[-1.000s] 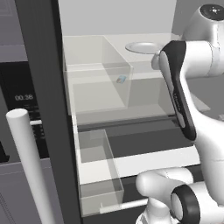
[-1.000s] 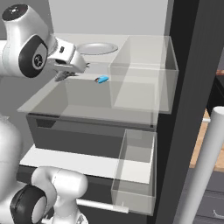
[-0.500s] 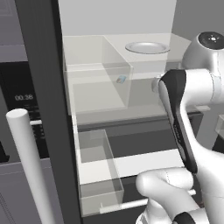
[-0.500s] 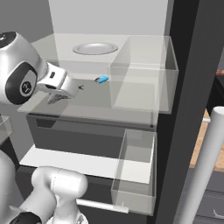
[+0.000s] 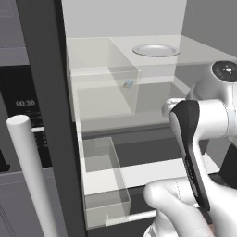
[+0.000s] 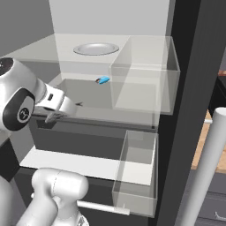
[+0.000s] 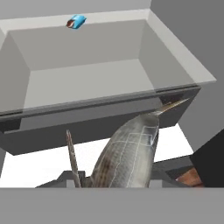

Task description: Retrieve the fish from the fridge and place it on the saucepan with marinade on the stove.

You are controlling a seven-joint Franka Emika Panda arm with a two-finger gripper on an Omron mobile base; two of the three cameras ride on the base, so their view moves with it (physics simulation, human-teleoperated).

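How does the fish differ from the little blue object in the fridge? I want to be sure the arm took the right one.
The fish is grey, scaled and long with a pointed end; the blue object is bright blue and stubby. The fish looks much the larger. The fish sits in the gripper, out in front of the fridge shelf; the blue object lies on the shelf, untouched. Only the blue object is small beside the white plate.

Gripper (image 6: 66,110) with fish (image 7: 127,153) lowered and pulled back out of fridge (image 6: 194,88), away from plate (image 6: 96,48).
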